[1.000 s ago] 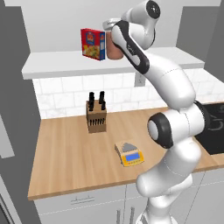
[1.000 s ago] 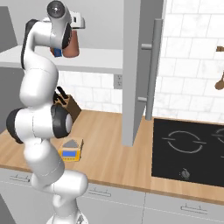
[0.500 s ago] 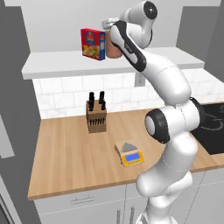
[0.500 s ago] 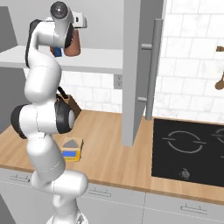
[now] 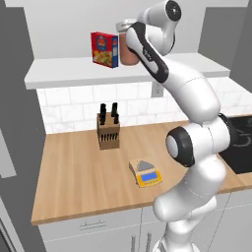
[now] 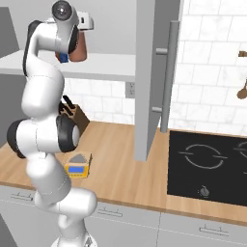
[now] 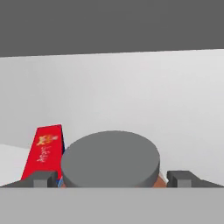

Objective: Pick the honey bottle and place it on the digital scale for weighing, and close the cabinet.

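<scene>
The honey bottle [image 5: 127, 55] [image 6: 79, 50] is held upright just above the white shelf [image 5: 74, 71] inside the cabinet, just right of a red and blue cereal box. My gripper [image 5: 126, 41] [image 6: 80, 35] [image 7: 111, 178] is closed on the bottle's upper part. In the hand view its grey lid [image 7: 109, 159] lies between the two fingertips [image 7: 41, 178]. The digital scale [image 5: 145, 172] [image 6: 77, 164] lies on the wooden counter with nothing on it. The cabinet door [image 6: 147, 77] stands open, its bar handle [image 6: 168, 77] facing me.
The cereal box [image 5: 104, 49] [image 7: 45, 151] stands close on the bottle's left. A wooden knife block [image 5: 109, 132] sits at the back of the counter [image 5: 74, 177]. A black hob [image 6: 207, 159] lies to the right. Another open door panel [image 5: 17, 108] hangs at the left.
The hand has risen slightly with the bottle, jaws gripping it. The box and scale have not moved.
</scene>
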### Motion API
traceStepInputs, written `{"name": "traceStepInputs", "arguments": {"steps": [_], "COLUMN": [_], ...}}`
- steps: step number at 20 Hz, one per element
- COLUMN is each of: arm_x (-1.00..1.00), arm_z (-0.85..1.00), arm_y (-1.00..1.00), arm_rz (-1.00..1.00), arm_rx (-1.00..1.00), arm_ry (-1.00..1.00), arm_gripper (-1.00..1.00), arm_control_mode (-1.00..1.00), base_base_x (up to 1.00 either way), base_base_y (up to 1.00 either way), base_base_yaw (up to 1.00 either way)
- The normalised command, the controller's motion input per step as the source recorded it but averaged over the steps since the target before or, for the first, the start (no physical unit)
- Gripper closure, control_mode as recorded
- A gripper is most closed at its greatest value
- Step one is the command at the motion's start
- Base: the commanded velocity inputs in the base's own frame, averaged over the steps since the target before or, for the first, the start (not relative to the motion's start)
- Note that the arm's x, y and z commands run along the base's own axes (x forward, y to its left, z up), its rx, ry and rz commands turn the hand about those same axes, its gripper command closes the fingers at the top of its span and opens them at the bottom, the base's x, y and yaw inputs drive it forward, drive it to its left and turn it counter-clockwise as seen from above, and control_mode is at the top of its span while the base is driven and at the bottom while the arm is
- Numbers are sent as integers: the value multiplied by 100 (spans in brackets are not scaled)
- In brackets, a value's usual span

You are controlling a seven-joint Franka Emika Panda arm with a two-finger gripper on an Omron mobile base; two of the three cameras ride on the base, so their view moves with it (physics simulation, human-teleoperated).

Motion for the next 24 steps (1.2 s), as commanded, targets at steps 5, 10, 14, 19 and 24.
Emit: {"name": "traceStepInputs", "arguments": {"steps": [5, 10, 14, 19, 24], "arm_x": [-55, -67, -88, -89, -100], "arm_z": [20, 6, 0, 2, 26], "arm_y": [-1, 1, 0, 0, -26], "arm_rz": [0, 0, 0, 0, 0], "arm_rx": [0, 0, 0, 0, 4], "arm_ry": [-13, -11, -17, -23, -2], "arm_gripper": [100, 100, 100, 100, 100], "arm_control_mode": [-100, -100, -100, -100, -100], "base_base_x": [0, 0, 0, 0, 0], "base_base_y": [0, 0, 0, 0, 0], "base_base_yaw": [0, 0, 0, 0, 0]}}
